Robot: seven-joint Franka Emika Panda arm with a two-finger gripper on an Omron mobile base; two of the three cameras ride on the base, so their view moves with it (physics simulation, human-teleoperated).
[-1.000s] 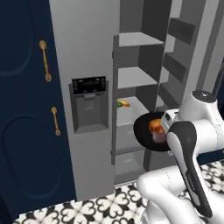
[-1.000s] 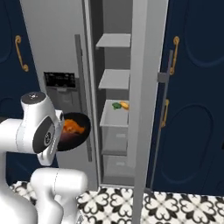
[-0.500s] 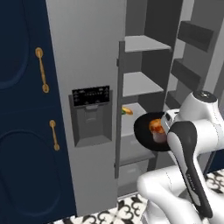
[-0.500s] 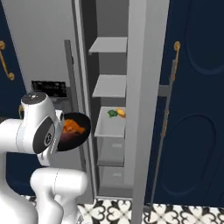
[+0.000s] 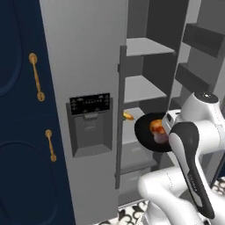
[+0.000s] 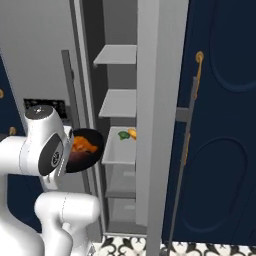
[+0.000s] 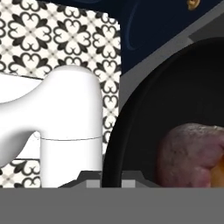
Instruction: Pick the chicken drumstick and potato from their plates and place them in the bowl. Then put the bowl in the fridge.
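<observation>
The bowl (image 5: pixel 147 132) is carried in front of the open fridge (image 5: pixel 88 66), level with the lower shelf. Its black rim (image 7: pixel 114 131) runs up through the hand view, from 6 o'clock toward 1 o'clock. Inside it, the chicken drumstick (image 5: pixel 155 126) lies at the lower right of that view, with the potato (image 7: pixel 192 155) touching it. The gripper's fingertips are not distinguishable; its jaws stand narrow, clamped on the bowl. On the lower shelf (image 6: pixel 120 150), an orange item (image 6: pixel 132 133) and a green item (image 6: pixel 123 135) sit together. Navy cabinets (image 6: pixel 225 125) with gold handles (image 5: pixel 37 77) flank the fridge. A patterned tile floor (image 7: pixel 65 39) lies beneath.
</observation>
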